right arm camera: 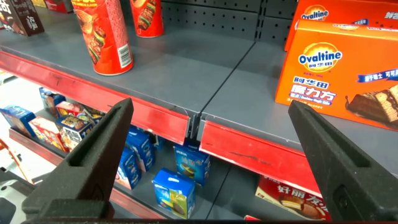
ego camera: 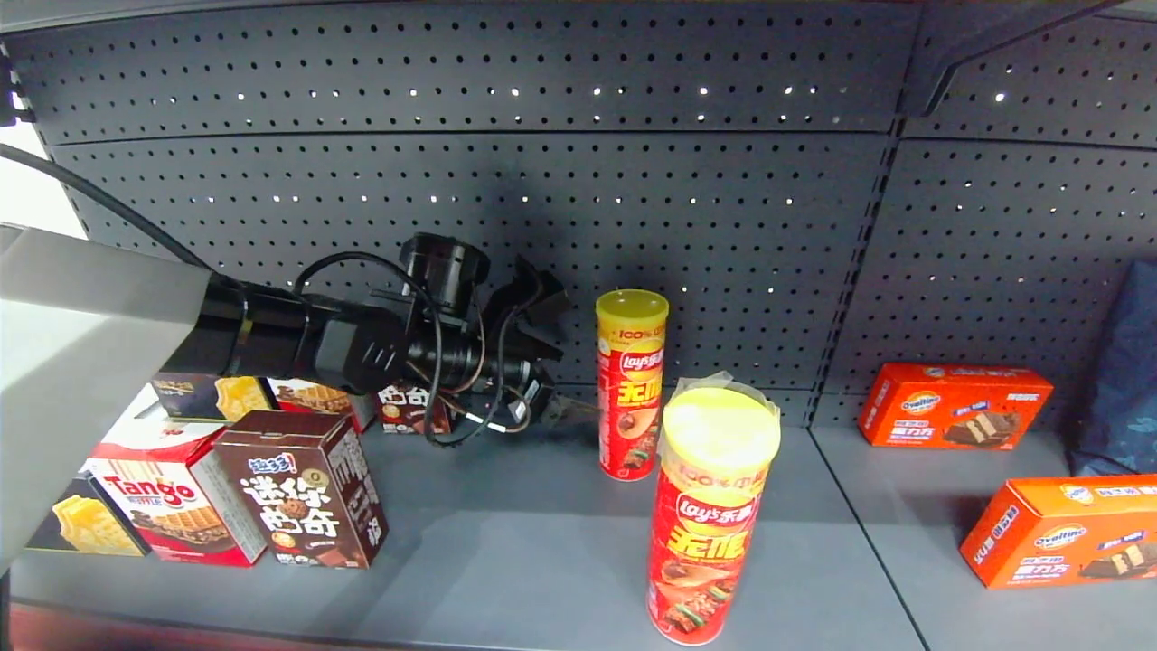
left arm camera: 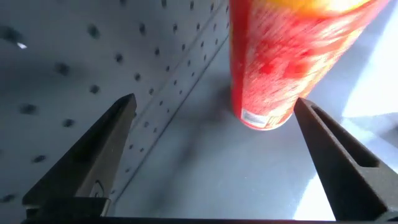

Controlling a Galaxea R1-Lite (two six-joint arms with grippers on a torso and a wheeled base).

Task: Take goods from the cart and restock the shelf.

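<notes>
Two red chip cans with yellow lids stand on the grey shelf [ego camera: 506, 542]: the rear can [ego camera: 631, 384] near the pegboard and the front can [ego camera: 712, 515] nearer the edge. My left gripper [ego camera: 553, 357] hovers at the back of the shelf, just left of the rear can. In the left wrist view this gripper [left arm camera: 216, 102] is open and holds nothing, and the rear can [left arm camera: 280, 62] stands a little beyond its fingertips. My right gripper [right arm camera: 211, 107] is open and empty in front of the shelf's red front edge [right arm camera: 155, 106], with the front can [right arm camera: 102, 34] farther off.
Snack boxes fill the shelf's left end: a red-white wafer box [ego camera: 167, 506] and a brown cookie box [ego camera: 307, 488]. Orange boxes [ego camera: 954, 405] [ego camera: 1062, 529] lie on the right section. A lower shelf holds blue boxes [right arm camera: 174, 190]. The pegboard wall [ego camera: 723, 226] closes the back.
</notes>
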